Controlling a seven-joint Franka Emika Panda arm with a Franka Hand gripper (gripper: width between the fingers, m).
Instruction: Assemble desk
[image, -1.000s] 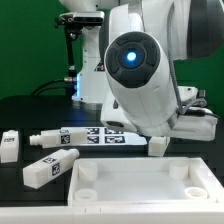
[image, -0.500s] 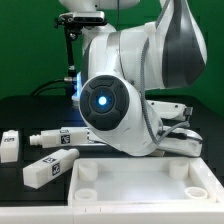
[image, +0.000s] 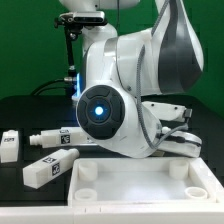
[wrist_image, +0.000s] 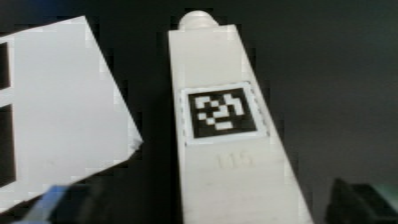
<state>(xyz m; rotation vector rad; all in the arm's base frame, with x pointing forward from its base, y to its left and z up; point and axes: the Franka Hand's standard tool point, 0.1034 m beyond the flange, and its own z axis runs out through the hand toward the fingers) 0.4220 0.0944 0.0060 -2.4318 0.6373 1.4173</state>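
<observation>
**Desk top** (image: 140, 186): lies rim-up on the bench (image: 20, 192) at the front of the exterior view, unchanged from the earlier frames. Three loose legs lie behind its corner on the exterior view's left. One is nearest (image: 50, 170), one is at the picture edge (image: 8, 146), and one is farther back (image: 52, 139). None has moved.

**Arm** (image: 130, 70): since one second ago it has swung across the middle of the exterior view and now hides the tags that showed there. Over the last half second its blue ring light (image: 100, 110) has dropped slightly.

**End effector** (wrist_image: 210, 205): cannot be made out in the exterior view. In the wrist view its dim fingertips (wrist_image: 365, 200) stand apart, one on each side of a tagged leg (wrist_image: 222, 120), with a gap to the leg on both sides. It is released and grasps nothing.

**Tagged leg**: lies flat on the bench, between the jaws, with its tapered end pointing away from them. It is just beside the marker board (wrist_image: 63, 110), with a strip of bench between them.
</observation>
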